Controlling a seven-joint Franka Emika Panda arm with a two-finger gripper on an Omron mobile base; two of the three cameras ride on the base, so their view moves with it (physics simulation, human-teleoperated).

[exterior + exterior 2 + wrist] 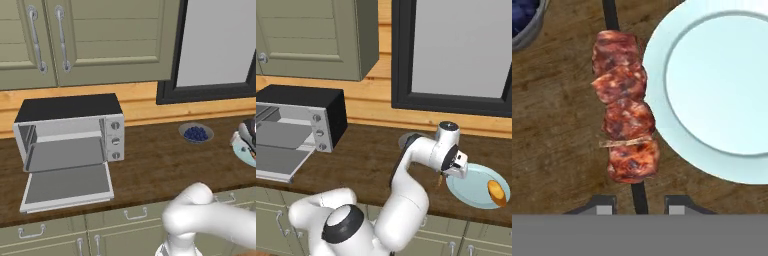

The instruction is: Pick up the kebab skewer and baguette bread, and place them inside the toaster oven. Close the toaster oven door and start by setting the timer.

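On my far left the oven (pixel 70 145) sits on the wooden surface (pixel 155 165), its door (pixel 67 186) dropped flat toward me and the cavity bare. To its right a bowl (pixel 196 133) of blueberries rests near the back wall. Further right my arm (pixel 416 165) rises from the base, bends at the elbow and reaches out over the surface, wrist turned so the pincer (pixel 440 176) points down just left of the pale blue plate (pixel 471 192). In the hand view the skewer (pixel 624 105) lies lengthwise beside the plate's rim, its stick running between my two fingertips (pixel 603 207); the pincer stands spread with a tip on each side, and I cannot tell if they touch it. The bread (pixel 496 193) lies on the plate's right edge.
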